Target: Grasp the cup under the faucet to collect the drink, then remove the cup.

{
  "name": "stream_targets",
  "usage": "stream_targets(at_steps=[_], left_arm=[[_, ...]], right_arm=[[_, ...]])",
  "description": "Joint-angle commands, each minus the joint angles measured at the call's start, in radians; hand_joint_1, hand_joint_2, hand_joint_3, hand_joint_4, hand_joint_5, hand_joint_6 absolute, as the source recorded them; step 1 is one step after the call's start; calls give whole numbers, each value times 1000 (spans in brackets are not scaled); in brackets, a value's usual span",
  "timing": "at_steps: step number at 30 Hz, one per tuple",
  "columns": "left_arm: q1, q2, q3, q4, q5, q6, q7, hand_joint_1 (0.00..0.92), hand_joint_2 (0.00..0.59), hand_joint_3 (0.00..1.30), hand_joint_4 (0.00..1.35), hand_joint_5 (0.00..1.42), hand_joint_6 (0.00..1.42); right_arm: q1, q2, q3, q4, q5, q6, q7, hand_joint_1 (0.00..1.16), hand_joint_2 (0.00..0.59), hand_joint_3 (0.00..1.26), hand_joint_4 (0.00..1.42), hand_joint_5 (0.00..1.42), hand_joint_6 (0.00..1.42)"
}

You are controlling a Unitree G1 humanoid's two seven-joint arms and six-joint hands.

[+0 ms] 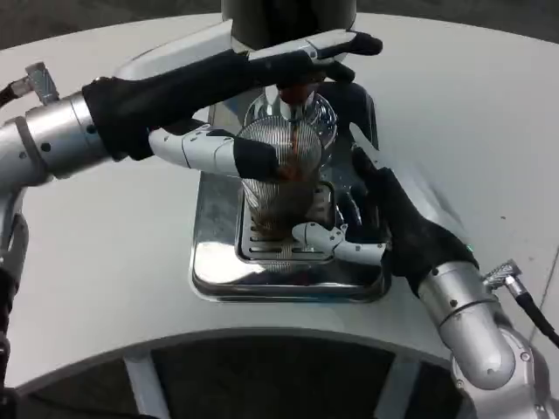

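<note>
A clear ribbed cup [281, 175] stands on the grate of the chrome drip tray [214, 262], directly under the faucet [293, 94]. A brown stream runs from the faucet into the cup, which holds brown drink. My right hand [393, 218] is open just right of the cup, its thumb [327, 237] at the base and another finger up beside the rim. My left hand [183, 92] reaches across from the left. Its long fingers [341, 45] press on the faucet's lever, and its thumb [218, 150] lies against the cup's left side.
The dark dispenser column [288, 13] rises just behind the faucet. The drip tray sits on a round white table [96, 288], whose front edge curves close below the tray. My left forearm [52, 140] spans the table's left side.
</note>
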Motion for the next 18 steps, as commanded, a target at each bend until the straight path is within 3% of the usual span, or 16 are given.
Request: stream_targets(at_steps=[1,18], left_arm=[[39,19,-18,10,32,16,-25,0,32,85,0,133,38],[42,22,-16,7,35,19,-15,0,32,85,0,133,38]], right_arm=[[-16,12,16,30,19,-9,-20,626,199,0,0,0,0],[-76,22,35,113,60,-20,-57,626,199,0,0,0,0]])
